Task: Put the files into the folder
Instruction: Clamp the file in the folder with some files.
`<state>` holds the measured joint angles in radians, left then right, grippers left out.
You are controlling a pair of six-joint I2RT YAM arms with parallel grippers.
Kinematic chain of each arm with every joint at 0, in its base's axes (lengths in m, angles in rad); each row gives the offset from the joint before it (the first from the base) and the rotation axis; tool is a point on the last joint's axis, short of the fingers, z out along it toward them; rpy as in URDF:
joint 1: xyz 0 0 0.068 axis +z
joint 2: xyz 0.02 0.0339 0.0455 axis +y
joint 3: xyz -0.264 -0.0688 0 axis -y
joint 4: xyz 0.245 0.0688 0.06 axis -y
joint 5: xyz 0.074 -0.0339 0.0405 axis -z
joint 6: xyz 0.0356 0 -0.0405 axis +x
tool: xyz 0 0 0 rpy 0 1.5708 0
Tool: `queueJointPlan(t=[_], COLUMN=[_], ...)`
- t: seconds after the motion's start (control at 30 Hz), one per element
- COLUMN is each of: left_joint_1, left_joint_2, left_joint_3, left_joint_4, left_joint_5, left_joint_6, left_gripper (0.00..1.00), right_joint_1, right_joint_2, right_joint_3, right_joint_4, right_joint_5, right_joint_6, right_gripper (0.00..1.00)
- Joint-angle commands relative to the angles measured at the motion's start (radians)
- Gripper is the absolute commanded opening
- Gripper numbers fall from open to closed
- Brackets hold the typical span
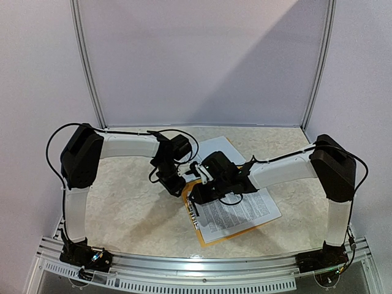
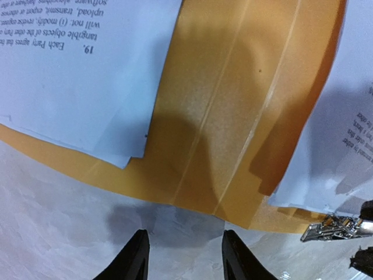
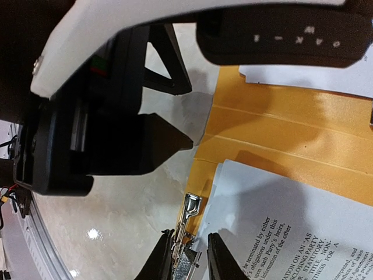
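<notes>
The orange-yellow folder (image 1: 214,241) lies open on the table, spine creases up (image 2: 233,116). White printed files (image 1: 239,211) rest on its near half, and another sheet (image 1: 214,147) lies on the far half. In the left wrist view, files (image 2: 76,76) cover both flaps beside the bare spine. My left gripper (image 2: 183,256) hovers open over the table just off the folder's edge, nothing between its fingers. My right gripper (image 3: 189,259) is closing on the folder's metal clip (image 3: 191,210) at the edge of the files (image 3: 291,221). The two grippers (image 1: 177,180) (image 1: 197,196) are close together.
The marbled tabletop (image 1: 128,208) extends left of the folder. An aluminium rail (image 1: 202,263) runs along the near edge, and white booth walls close the back and sides. The left gripper's black body (image 3: 116,140) fills the right wrist view's upper left.
</notes>
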<state>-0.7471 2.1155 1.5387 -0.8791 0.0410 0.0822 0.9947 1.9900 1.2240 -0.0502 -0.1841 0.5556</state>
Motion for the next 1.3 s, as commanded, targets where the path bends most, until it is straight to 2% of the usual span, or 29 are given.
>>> queueJointPlan(t=[0.0,0.2,0.37,1.27], left_joint_1=[0.011,0.011,0.011,0.012], left_joint_2=[-0.011,0.003,0.003,-0.002], left_joint_3=[0.028,0.038,0.039,0.043], left_joint_4=[-0.013,-0.021,-0.020,-0.025], left_joint_5=[0.011,0.017,0.014,0.002], left_joint_6=[-0.001,-0.002,-0.001,0.004], left_gripper=[0.45,0.45,0.45,0.45], right_joint_1=[0.001,0.001,0.002,0.006], right_joint_2=[0.022,0.042,0.043,-0.064], right_joint_3=[0.026,0.035,0.036,-0.071], right_joint_4=[0.016,0.000,-0.011,-0.009], right_joint_5=[0.035,0.013,-0.015,-0.080], right_joint_6=[-0.026,-0.049,-0.063,-0.034], right_gripper=[0.21,0.12,0.09,0.05])
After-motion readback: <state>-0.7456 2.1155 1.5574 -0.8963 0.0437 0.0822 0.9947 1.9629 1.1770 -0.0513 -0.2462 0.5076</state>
